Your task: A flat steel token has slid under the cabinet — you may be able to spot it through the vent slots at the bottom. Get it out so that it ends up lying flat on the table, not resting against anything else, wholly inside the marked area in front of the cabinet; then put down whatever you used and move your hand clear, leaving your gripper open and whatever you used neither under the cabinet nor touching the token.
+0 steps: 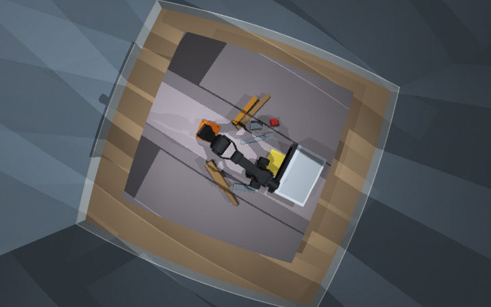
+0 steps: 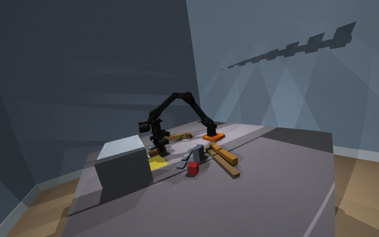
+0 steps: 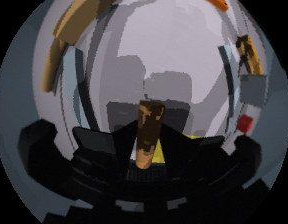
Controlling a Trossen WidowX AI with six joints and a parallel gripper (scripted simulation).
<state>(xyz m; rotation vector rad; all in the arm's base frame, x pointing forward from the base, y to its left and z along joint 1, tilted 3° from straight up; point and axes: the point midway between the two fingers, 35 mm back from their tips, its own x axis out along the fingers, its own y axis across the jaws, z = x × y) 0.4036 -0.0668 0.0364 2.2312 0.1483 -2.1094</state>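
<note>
One brown bar, wood-like and smooth, is held by the partly open gripper point(image 1: 254, 183) point(image 2: 162, 150) point(image 3: 149, 135), near the grey box-shaped cabinet point(image 1: 301, 176) point(image 2: 124, 169); the steel token cannot be seen.

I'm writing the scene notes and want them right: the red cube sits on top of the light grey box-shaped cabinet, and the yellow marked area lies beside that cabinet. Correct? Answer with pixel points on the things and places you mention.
Not quite: the small red cube point(image 1: 274, 122) point(image 2: 192, 168) sits on the table, apart from the light grey box-shaped cabinet point(image 1: 301, 176) point(image 2: 122, 167), as the exterior view shows. The rest stands.
</note>
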